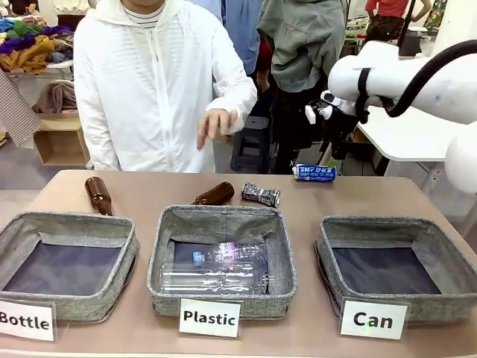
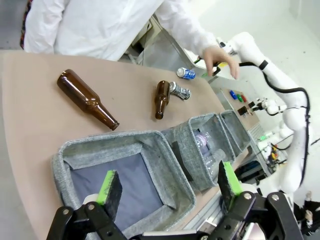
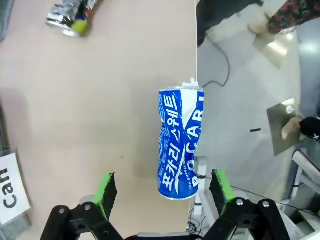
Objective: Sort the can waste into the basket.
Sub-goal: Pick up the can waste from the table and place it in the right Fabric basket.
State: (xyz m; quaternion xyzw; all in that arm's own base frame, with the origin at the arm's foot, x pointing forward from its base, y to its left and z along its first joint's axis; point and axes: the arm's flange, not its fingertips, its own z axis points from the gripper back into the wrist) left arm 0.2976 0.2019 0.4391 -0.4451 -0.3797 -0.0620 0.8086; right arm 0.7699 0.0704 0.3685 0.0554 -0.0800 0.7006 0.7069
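The blue and white can [image 3: 180,142] lies on its side at the table's far edge, dented, also seen from the front as the blue can [image 1: 314,173]. My right gripper [image 3: 163,192] hangs open just above it, with its green pads [image 3: 106,192] on either side of the can's near end and not touching it. From the front, the right gripper [image 1: 329,148] hovers over that can. The crushed dark can [image 1: 261,195] lies behind the middle basket. The grey "Can" basket [image 1: 387,227] at front right holds nothing. My left gripper [image 2: 170,185] is open short of the "Bottle" basket [image 2: 95,150].
Two brown glass bottles [image 1: 98,195] [image 1: 215,195] lie on the table. The "Plastic" basket [image 1: 168,253] holds a clear plastic bottle [image 1: 216,277]. A person in white stands at the far side with one hand [image 1: 216,123] raised over the table.
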